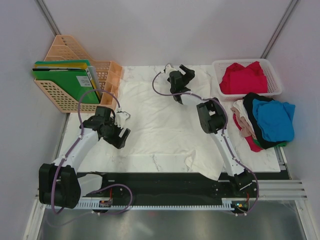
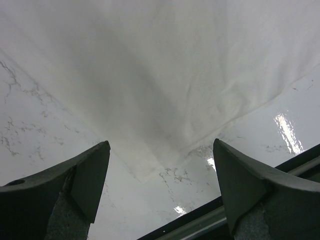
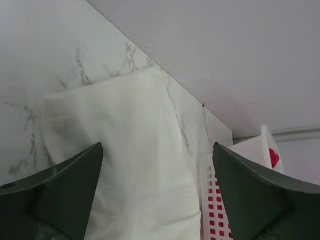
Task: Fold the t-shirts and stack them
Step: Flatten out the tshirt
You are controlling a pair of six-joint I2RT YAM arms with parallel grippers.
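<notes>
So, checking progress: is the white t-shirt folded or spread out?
Spread out: the white t-shirt lies flat, covering most of the table.

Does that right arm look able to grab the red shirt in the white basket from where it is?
Probably yes: its open end effector hovers just left of the basket, and the red shirt lies uncovered on top inside.

Table [image 1: 150, 162]: glossy white marble-patterned top with grey veins.
Paper rack [image 1: 55, 92]: peach plastic lattice at the table's far-left corner, beside the left wall.
Folders [image 1: 60, 75]: green, standing inside the paper rack.
Mesh basket [image 1: 273, 77]: white plastic, at the far-right corner.
Front strip [image 1: 165, 182]: black, along the table's near edge.
Walls [image 1: 165, 30]: plain pale grey.
</notes>
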